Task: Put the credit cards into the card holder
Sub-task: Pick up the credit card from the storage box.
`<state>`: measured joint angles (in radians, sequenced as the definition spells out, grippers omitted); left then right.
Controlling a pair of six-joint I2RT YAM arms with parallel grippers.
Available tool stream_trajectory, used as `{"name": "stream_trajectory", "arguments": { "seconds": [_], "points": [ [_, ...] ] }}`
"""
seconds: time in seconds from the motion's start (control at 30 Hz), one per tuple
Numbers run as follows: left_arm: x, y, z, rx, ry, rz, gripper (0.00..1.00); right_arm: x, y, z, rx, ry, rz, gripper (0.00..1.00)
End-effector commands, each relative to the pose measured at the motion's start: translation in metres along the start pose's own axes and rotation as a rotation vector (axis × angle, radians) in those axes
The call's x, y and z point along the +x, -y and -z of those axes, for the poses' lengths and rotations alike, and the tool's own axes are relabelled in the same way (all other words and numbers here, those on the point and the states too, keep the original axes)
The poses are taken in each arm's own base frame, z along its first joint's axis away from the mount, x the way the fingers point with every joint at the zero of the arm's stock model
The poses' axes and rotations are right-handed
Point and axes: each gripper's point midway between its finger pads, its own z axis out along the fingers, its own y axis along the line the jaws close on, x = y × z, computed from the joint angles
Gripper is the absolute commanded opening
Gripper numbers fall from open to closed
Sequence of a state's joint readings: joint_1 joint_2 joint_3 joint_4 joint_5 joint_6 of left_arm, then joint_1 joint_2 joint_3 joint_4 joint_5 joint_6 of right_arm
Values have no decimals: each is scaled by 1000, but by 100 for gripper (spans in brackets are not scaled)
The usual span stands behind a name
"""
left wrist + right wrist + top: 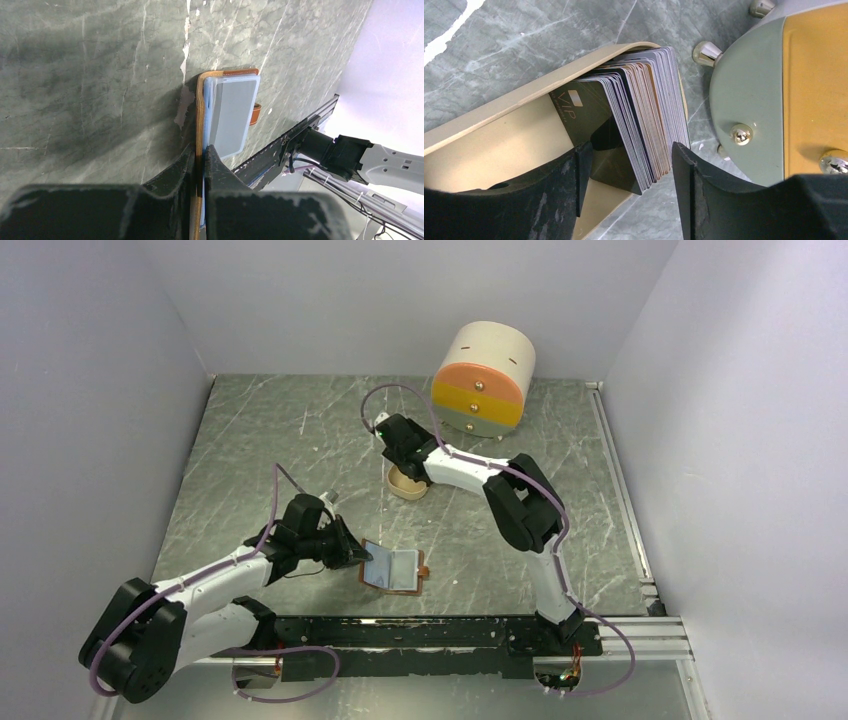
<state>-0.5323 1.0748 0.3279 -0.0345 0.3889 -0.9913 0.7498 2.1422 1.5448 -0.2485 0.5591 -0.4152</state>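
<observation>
While our left gripper [200, 150] is pinched tight on the near edge of the small tan-brown leather folding card holder [230, 115], our right gripper [629, 155] hangs wide apart over the supply. It has nothing in its grasp. The glossy plastic credit cards [644, 115], a fanned stack running from one dark card to pale silvery ones, stand on edge in a beige oval tray [499, 145]. They sit straight ahead of the right fingertips [581, 165] and partly between them.

The holder lies opened on the grey marbled table [270, 440], clear pocket upward. Its long side runs directly away from the left jaws, and its snap tab points off to their right.

What matters for the next move, as we read it, is how the stack lies. The cards' flat faces look toward the two right fingers, and their long edges run forward and away from the wrist. A closing pinch would therefore squeeze across the whole fan and not a single card. The dark card sits nearest the left-hand finger, with the pale ones hard by the right-hand finger.

Just beyond that finger stands a round cream, orange and grey-green drawer box [749, 100], close enough to crowd any sideways shift. The right arm is plainly the nearer to the cards. The holder waits well apart from it, back toward the arm bases, in the left arm's keeping.
</observation>
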Motion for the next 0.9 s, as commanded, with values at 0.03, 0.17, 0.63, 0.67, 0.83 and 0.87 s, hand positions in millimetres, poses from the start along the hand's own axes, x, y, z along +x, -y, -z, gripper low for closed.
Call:
{"name": "stream_trajectory", "arguments": {
  "seconds": [0.03, 0.17, 0.63, 0.67, 0.83, 0.87],
  "points": [
    [1, 2, 1, 26, -4, -1, 9, -20, 22, 7, 78, 50, -40, 59],
    [2, 2, 1, 26, -9, -3, 9, -23, 22, 10, 79, 60, -44, 56],
    [2, 2, 1, 31, -6, 2, 9, -35, 22, 20, 70, 96, -51, 49],
    [2, 2, 1, 30, -5, 1, 9, -35, 22, 20, 70, 96, -50, 49],
    [2, 3, 1, 30, -6, 1, 9, -35, 21, 20, 64, 96, -53, 45],
    [2, 3, 1, 30, -6, 1, 9, -34, 20, 21, 61, 96, -53, 45]
  ]
}}
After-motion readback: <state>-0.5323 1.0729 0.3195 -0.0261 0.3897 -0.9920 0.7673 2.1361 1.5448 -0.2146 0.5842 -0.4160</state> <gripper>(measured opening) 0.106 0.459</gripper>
